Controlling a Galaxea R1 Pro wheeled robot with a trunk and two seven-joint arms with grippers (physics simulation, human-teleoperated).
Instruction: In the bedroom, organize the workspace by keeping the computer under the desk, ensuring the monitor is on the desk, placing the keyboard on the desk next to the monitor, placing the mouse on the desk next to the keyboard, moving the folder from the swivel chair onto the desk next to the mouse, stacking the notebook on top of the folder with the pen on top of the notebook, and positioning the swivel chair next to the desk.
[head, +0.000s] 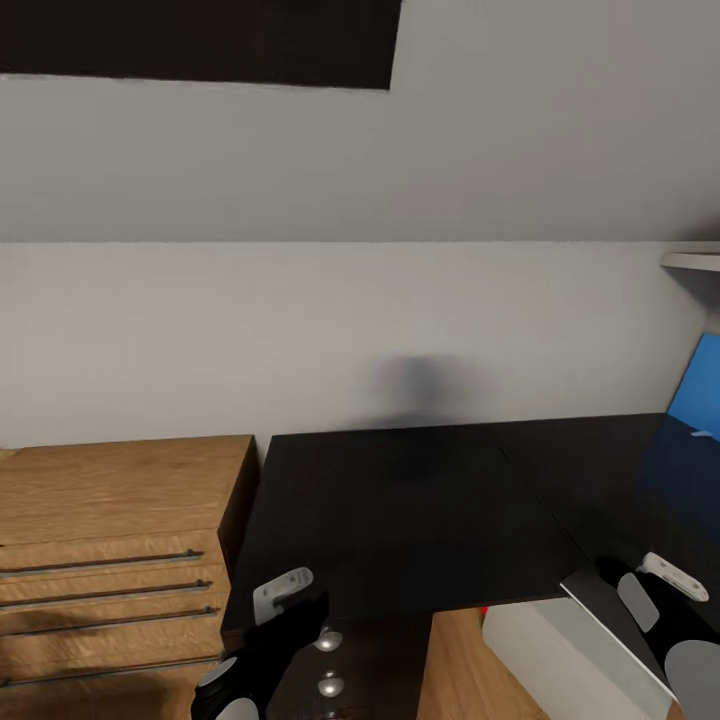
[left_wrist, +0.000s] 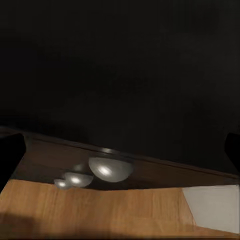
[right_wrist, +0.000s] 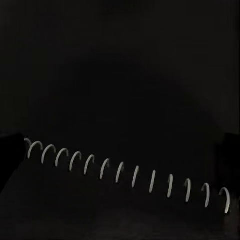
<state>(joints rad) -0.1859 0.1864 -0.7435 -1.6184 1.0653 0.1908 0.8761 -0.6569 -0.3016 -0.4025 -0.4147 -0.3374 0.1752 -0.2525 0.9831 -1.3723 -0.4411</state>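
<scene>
Desk (head: 400, 520) top bare in front of the robot; monitor (head: 695, 400) at its right end. Right gripper (head: 660, 590), at the desk's right front edge, appears open over the spiral notebook (right_wrist: 125, 125). Left gripper (head: 285, 600), at the front edge: jaw state unclear. Most placements apparently remain.

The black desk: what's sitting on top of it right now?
Most of the black desk shows a bare dark top. At its right edge a blue monitor screen appears, partly cut off. The right claw covers the near right corner, so anything lying there is hidden.
</scene>
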